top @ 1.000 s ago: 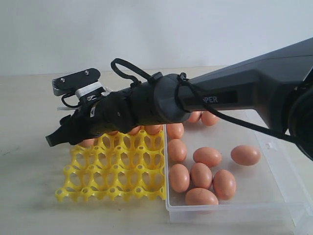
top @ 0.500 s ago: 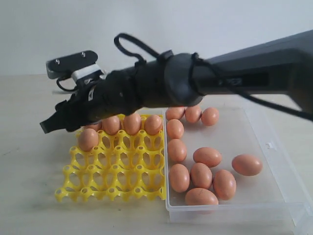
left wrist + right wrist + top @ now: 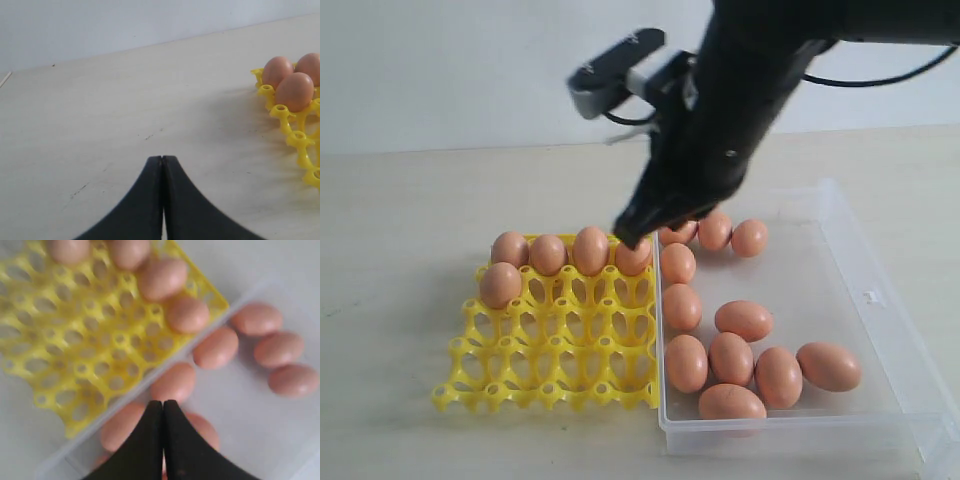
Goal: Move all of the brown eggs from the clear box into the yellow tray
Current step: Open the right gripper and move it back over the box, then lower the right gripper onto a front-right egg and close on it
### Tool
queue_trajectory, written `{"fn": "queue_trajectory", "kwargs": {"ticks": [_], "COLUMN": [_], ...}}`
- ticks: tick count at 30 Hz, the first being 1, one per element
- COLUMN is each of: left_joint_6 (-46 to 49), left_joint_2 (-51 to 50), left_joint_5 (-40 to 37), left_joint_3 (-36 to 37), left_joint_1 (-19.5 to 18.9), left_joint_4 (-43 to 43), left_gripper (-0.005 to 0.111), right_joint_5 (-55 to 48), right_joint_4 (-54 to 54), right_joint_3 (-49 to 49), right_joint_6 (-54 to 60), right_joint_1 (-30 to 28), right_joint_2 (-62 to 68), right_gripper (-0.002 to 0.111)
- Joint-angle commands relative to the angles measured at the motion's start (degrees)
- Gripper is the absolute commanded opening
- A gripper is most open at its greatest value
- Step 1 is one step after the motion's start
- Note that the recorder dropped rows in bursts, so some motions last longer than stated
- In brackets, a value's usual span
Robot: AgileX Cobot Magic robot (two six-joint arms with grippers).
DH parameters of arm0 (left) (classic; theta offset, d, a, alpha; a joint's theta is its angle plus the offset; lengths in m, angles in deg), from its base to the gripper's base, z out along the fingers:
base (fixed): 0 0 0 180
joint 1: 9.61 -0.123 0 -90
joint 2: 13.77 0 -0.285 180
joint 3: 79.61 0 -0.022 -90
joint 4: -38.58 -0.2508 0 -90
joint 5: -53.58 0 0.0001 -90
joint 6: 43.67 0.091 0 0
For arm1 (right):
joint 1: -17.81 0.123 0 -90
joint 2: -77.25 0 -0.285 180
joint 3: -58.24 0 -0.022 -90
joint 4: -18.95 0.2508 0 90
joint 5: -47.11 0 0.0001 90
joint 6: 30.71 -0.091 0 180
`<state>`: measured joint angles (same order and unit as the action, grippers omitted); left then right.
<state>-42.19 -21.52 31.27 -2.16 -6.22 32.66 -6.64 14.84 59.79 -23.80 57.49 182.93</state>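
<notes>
The yellow tray [image 3: 570, 350] holds a back row of four brown eggs [image 3: 590, 250] and a fifth egg [image 3: 500, 285] in the second row's left cup. The clear box [image 3: 810, 270] to its right holds several loose brown eggs [image 3: 744, 320]. My right gripper [image 3: 625, 235] hangs shut and empty above the tray's back right corner, next to the box's left wall. The right wrist view shows the gripper [image 3: 163, 404] shut over box eggs [image 3: 174, 382] beside the tray [image 3: 75, 340]. My left gripper [image 3: 162, 159] is shut and empty over bare table, left of the tray [image 3: 300, 137].
The box's front wall [image 3: 790, 432] lies near the table's front edge. A pale wall [image 3: 440, 70] rises behind the table. Bare tabletop [image 3: 390, 300] stretches left of the tray.
The right arm has lifted and swung right, from the tray's left side to its back right corner. The rightmost egg in the box has rolled toward the front.
</notes>
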Motion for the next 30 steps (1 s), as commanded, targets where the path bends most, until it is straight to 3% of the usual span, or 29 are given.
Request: {"fn": "queue_trajectory", "kwargs": {"ticks": [1, 6, 14, 24, 30], "left_joint_6": [-0.1, -0.1, -0.1, -0.1, -0.1], "left_joint_2": [0.0, 0.0, 0.0, 0.0, 0.0], "left_joint_5": [0.5, 0.5, 0.5, 0.5, 0.5], "left_joint_3": [-0.2, -0.2, -0.2, -0.2, -0.2], "left_joint_1": [-0.1, -0.1, -0.1, -0.1, -0.1], "left_joint_4": [0.1, 0.1, 0.1, 0.1, 0.1], "left_gripper": [0.000, 0.000, 0.000, 0.000, 0.000], "right_joint_5": [-2.0, 1.0, -0.3, 5.7, -2.1], "right_joint_4": [-0.9, -0.9, -0.9, 0.9, 0.5], "right_joint_3": [-6.4, -10.0, -10.5, -10.5, -10.5], "right_joint_6": [0.8, 2.5, -2.0, -6.9, -9.1], "right_joint_1": [-7.2, -13.3, -15.5, -15.4, -15.6], "right_joint_2": [-1.5, 0.0, 4.3, 8.2, 8.0], "right_gripper": [0.001, 0.013, 0.046, 0.047, 0.047]}}
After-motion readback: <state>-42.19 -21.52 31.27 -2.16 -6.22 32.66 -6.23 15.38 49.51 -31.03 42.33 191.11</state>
